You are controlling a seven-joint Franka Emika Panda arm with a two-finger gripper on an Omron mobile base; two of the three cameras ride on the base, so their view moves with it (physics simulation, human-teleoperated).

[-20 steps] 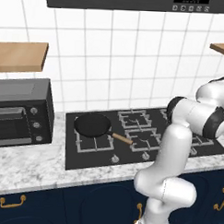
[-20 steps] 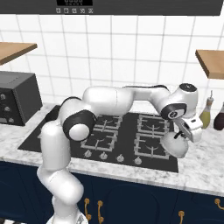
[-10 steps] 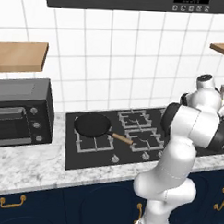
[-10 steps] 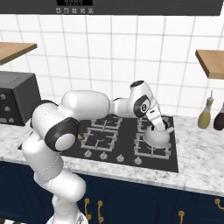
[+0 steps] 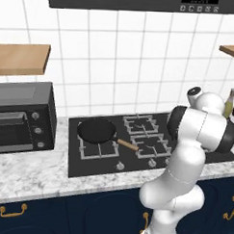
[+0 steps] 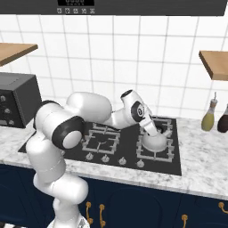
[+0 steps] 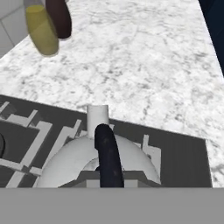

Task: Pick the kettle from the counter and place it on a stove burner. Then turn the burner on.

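The kettle (image 6: 154,139) is small, squat and silvery-grey, domed, with a short pale spout (image 7: 98,116) and a thin dark arched handle (image 7: 107,157) over its top. It sits on the stove burner (image 6: 156,147) at the front right corner of the black cooktop (image 6: 174,165), over a square grey wire grate. From the right base view it looks set down or very nearly so; whether it fully rests on the grate cannot be told.

The gripper (image 6: 150,128) comes down from above and is clenched on the kettle's handle, with the white arm (image 6: 95,109) reaching across the cooktop from the left. In the hand view the handle runs straight up between the fingers, with the dome below it.

By the look of it, the carrying part is done or almost done. Still to do: let go of the kettle, then turn this burner's knob, one of the row of knobs (image 6: 140,163) along the cooktop's front edge.

Around it, the white-grey marble counter (image 6: 200,160) stretches right of the cooktop, with an olive-green bottle (image 6: 208,116) and a dark bottle (image 6: 222,119) at its back edge. A black frying pan (image 5: 96,131) sits on a left burner.
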